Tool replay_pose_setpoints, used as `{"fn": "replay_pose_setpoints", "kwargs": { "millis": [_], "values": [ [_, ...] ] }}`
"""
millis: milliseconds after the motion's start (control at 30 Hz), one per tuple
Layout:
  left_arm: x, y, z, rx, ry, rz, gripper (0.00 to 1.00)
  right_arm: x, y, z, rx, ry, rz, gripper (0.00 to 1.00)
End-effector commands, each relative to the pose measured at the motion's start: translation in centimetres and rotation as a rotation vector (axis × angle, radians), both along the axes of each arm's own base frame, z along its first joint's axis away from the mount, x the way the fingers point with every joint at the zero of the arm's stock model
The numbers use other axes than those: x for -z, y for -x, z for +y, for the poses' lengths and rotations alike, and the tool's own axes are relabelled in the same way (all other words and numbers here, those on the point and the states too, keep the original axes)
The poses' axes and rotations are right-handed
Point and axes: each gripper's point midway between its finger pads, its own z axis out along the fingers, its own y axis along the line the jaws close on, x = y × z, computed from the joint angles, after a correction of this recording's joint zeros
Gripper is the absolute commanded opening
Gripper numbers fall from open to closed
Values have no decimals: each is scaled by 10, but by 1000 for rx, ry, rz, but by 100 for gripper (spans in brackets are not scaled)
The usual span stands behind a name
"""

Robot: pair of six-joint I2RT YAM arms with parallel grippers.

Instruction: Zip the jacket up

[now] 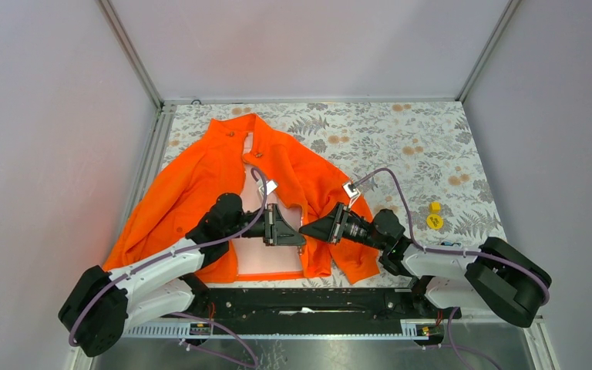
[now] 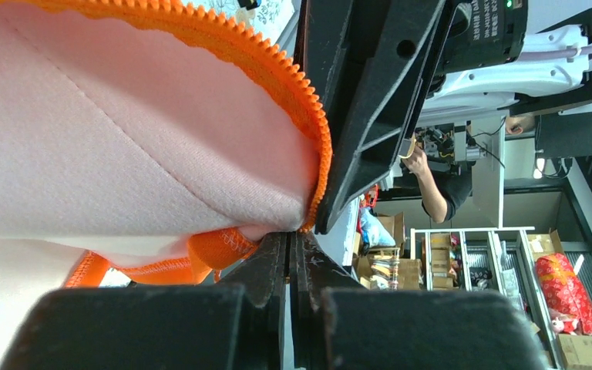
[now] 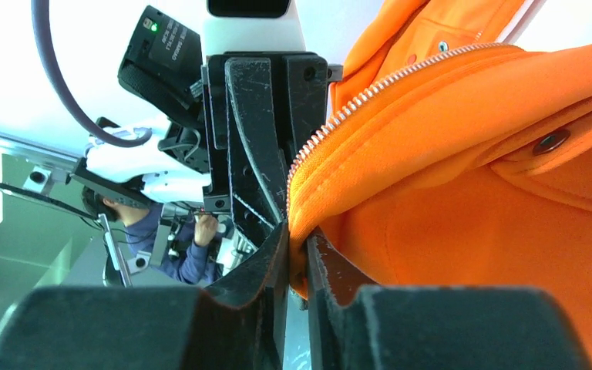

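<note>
An orange jacket (image 1: 200,185) lies open on the table (image 1: 401,139), spread over the table's left half with its collar toward the far edge and its hem at the near edge. Pink lining (image 1: 266,258) shows between the two front panels. Over the table's near middle, the left gripper (image 1: 302,240) and right gripper (image 1: 308,229) meet almost tip to tip at the low end of the front opening. In the left wrist view, the left gripper's fingers are pressed together, pinching the bottom of one front edge, where orange zipper tape (image 2: 277,65) curves along the lining and lifts clear of the table. In the right wrist view, the right gripper's fingers are drawn nearly together with the other front edge nipped between them, its silver teeth (image 3: 370,92) climbing away from the grip, and a dark snap (image 3: 549,142) sits on the panel beside it. Two yellow pieces (image 1: 434,220) lie near the table's right edge, well apart from the jacket.
</note>
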Motion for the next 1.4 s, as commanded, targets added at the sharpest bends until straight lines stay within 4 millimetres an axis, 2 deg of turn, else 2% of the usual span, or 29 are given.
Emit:
{"fn": "replay_pose_setpoints", "kwargs": {
  "millis": [0, 33, 67, 133, 167, 233, 367, 433, 567, 700, 733, 833, 1000, 1133, 1367],
  "values": [
    [-11, -14, -3, -62, 45, -45, 0, -48, -4, 1, 17, -157, -72, 11],
    [-9, -15, -2, -65, 39, -43, 0, -49, -5, 2, 20, -158, -73, 2],
    [-8, -15, -2, -65, 28, -42, 6, -48, -7, 2, 30, -155, -70, 0],
    [-2, -15, -1, -60, -10, -45, 27, -45, -11, 2, 48, -137, -62, 0],
    [-1, -14, 0, -55, -23, -51, 33, -43, -12, 2, 54, -127, -60, 0],
    [0, -12, 2, -51, -31, -58, 38, -41, -13, 1, 62, -118, -60, 0],
    [2, -8, 4, -39, -39, -54, 40, -39, -14, 0, 73, -104, -57, 0],
    [3, -7, 6, -45, -42, -54, 38, -39, -14, 0, 76, -101, -59, 0],
    [-1, -8, 6, -55, -36, -65, 23, -37, -13, 1, 65, -90, -57, 0],
    [-2, -10, 3, -41, -30, -60, 6, -35, -10, 5, 35, -83, -45, 1],
    [-3, -10, 2, -35, -26, -59, 0, -35, -10, 6, 28, -84, -46, 5],
    [-5, -10, 0, -33, -4, -61, 0, -31, -7, 6, 14, -71, -47, 19],
    [-8, -11, -1, -33, 21, -66, 0, -16, -2, 1, 11, -27, -35, 32],
    [-9, -12, -1, -38, 32, -64, 0, -12, 3, -3, 1, -24, -48, 44],
    [-14, -15, 0, -52, 44, -65, 0, -10, 6, -7, 4, -28, -47, 44]
  ]
}}
